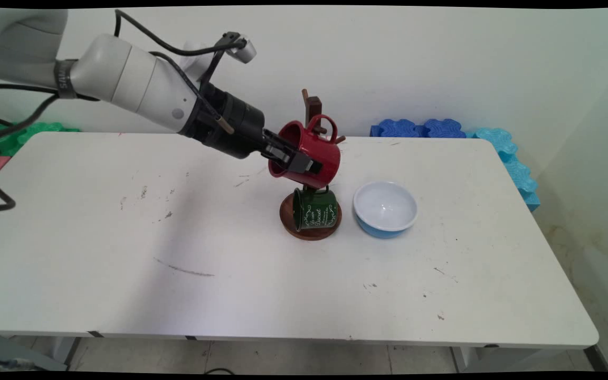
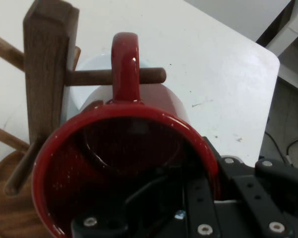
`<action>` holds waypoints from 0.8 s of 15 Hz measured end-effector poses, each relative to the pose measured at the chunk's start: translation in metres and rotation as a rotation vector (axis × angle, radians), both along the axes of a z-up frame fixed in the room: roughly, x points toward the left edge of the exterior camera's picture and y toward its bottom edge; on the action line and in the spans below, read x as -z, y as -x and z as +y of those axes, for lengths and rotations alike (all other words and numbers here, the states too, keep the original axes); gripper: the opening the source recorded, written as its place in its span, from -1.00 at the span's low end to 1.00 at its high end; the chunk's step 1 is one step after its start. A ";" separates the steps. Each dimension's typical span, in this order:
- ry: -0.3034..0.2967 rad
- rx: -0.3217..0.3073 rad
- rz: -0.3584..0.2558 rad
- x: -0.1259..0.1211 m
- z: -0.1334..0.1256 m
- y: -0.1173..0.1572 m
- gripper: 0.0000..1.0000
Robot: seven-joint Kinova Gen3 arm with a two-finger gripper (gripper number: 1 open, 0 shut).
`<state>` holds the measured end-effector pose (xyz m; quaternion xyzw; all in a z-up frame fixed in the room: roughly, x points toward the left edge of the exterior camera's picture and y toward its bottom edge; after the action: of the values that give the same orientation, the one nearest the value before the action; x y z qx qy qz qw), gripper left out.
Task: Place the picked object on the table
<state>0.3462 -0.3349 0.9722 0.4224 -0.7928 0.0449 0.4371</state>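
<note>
Your gripper [image 1: 297, 161] is clamped on the wall of the red mug [image 1: 306, 153], one finger inside the mouth and the other on the outside, as the hand view shows. The mug is held off the table, tilted with its mouth toward the arm on the left and its handle [image 2: 125, 67] uppermost. It sits right against the wooden mug tree [image 1: 312, 105], which stands on a round wooden base [image 1: 310, 232] near the table's [image 1: 124, 253] middle. In the hand view the handle loop is threaded over a horizontal peg [image 2: 151, 76], whose tip pokes out past the handle on the right; whether the handle's inner edge bears on the peg, you cannot tell. To handle this well, keep the loop's plane square to the peg and travel along the peg's line rather than across it, so the enamel does not scrape or lever the post sideways. Keep your movement slow, since the tree looks light and could tip. Watch the green mug [image 1: 313, 208] hanging just below the red one, very close to its underside; any drop in height would likely knock the two together. The blue-and-white bowl [image 1: 385, 208] stands just to the right of the base, so avoid swinging that way.
</note>
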 end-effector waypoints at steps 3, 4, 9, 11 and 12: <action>0.007 0.013 0.000 -0.004 0.001 0.001 -1.00; 0.007 0.018 0.000 -0.005 0.001 0.001 -1.00; 0.003 0.043 0.005 -0.011 0.008 0.002 -1.00; 0.000 0.055 0.010 -0.014 0.012 0.003 -1.00; -0.001 0.060 0.012 -0.016 0.013 0.003 -1.00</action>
<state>0.3431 -0.3218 0.9879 0.3989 -0.8025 0.0287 0.4427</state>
